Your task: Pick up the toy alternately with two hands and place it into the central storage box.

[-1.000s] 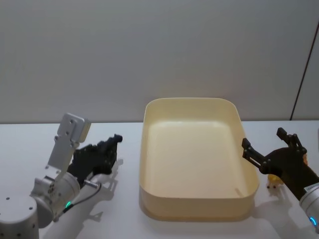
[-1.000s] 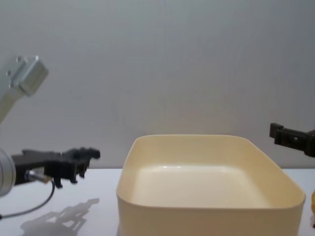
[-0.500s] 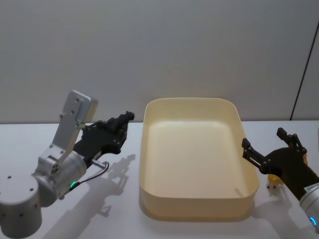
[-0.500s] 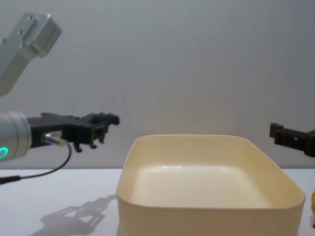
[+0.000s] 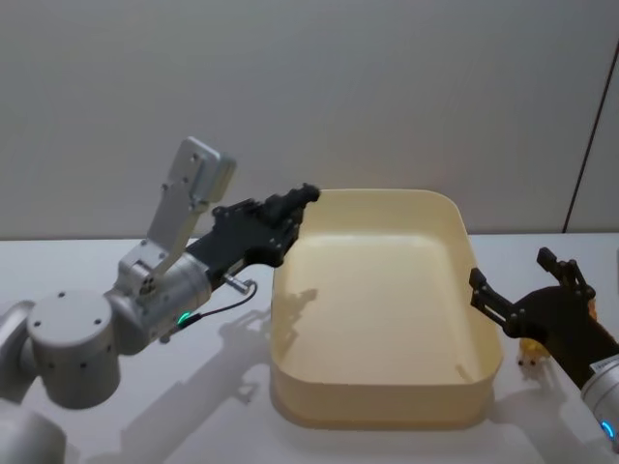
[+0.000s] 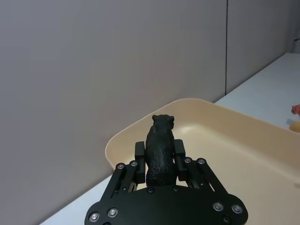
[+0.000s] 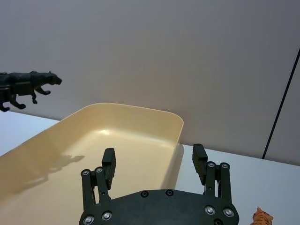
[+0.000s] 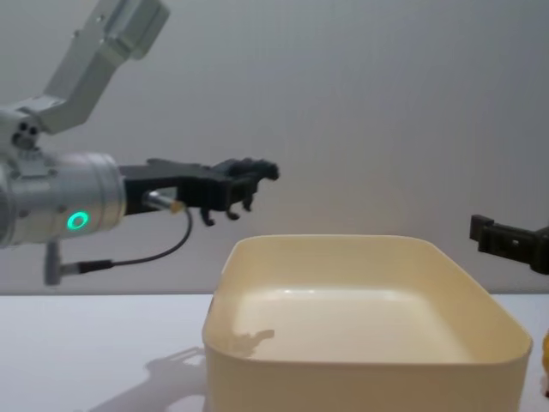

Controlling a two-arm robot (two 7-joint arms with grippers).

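Observation:
A black toy animal (image 6: 159,140) sits between the fingers of my left gripper (image 6: 159,154), which is shut on it. The gripper (image 5: 274,220) holds it in the air above the left rim of the cream-yellow central storage box (image 5: 377,403), with the toy's head (image 5: 302,194) pointing over the box. From the chest the toy (image 8: 250,171) hangs well above the box (image 8: 360,386). My right gripper (image 5: 511,270) hovers open just off the box's right side, with nothing between its fingers (image 7: 108,162).
A small yellow toy (image 5: 532,354) lies on the white table under my right gripper. An orange tiger toy (image 7: 262,218) lies close to it. A grey wall stands behind the table. White tabletop stretches to the left of the box.
My left arm has risen and swung right with the black toy, from low over the table left of the box to above the box's left rim. The right gripper has stayed still.

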